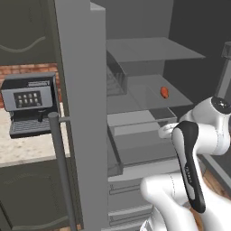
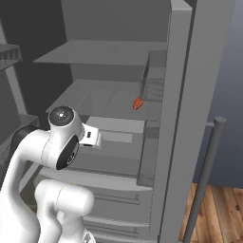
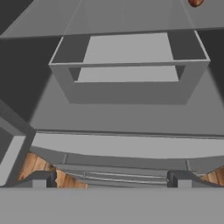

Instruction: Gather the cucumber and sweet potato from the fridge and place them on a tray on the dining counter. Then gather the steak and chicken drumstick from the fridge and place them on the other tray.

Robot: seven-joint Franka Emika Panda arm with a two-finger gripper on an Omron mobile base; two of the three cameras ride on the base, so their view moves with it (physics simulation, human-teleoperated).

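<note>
A small orange-red chicken drumstick [image 1: 164,92] [image 2: 137,103] lies alone on the fridge's middle shelf [image 1: 149,97], toward its right side. In the hand view the chicken drumstick [image 3: 195,2] sits at the top right edge. My gripper [image 3: 111,180] is open, its two dark fingertips [image 3: 43,179] spread wide with nothing between them. The hand [image 2: 92,136] hovers in front of the fridge, below and short of the chicken drumstick's shelf, pointing inward over an open grey bin [image 3: 129,65].
The fridge stands open, its grey door [image 1: 83,113] and bar handle [image 1: 63,167] on the left, the other wall [image 2: 190,118] and handle [image 2: 204,175] on the right. Drawers [image 1: 135,180] sit below. A coffee machine [image 1: 29,106] stands on the left counter.
</note>
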